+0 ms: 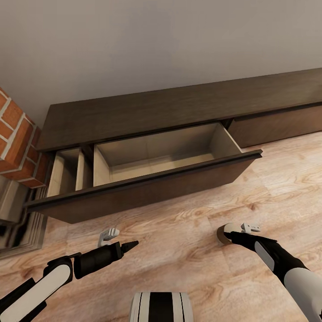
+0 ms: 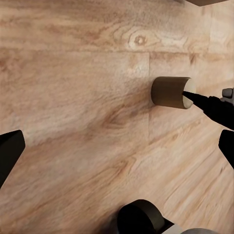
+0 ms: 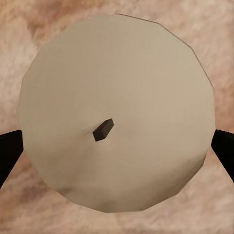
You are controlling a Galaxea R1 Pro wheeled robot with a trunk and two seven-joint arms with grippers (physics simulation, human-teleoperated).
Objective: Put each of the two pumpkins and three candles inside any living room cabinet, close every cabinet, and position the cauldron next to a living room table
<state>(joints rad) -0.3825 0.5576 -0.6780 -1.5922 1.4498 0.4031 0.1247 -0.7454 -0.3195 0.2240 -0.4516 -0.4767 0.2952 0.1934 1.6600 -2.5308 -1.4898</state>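
The right gripper (image 3: 117,146) is spread around a short, stubby beige-grey wax candle (image 3: 117,112), one dark fingertip on either side of its round body and both touching it, so I would call it pinched. The right wrist view looks straight down onto the pale flat top with its little dark wick, which means the candle's long axis runs in line with the gripper's approach and the jaws press together across the width. In the head view that same candle (image 1: 222,235) sits at the tip of the right arm, low over the floor, in front of the open drawer.

The left gripper (image 1: 118,239) hangs spread and empty over bare boards (in its own camera the candle (image 2: 170,91) appears side-on, well apart from it), so the right arm is clearly the nearer one.

The surface is pale grained wooden plank floor (image 1: 179,250), level and uncluttered here. Beyond the candle stands the long low dark brown wooden cabinet (image 1: 179,107) against a plain grey wall, with one wide drawer (image 1: 156,156) pulled out, its pale inside showing nothing in it. A red brick pillar (image 1: 15,134) stands beside the cabinet's left end
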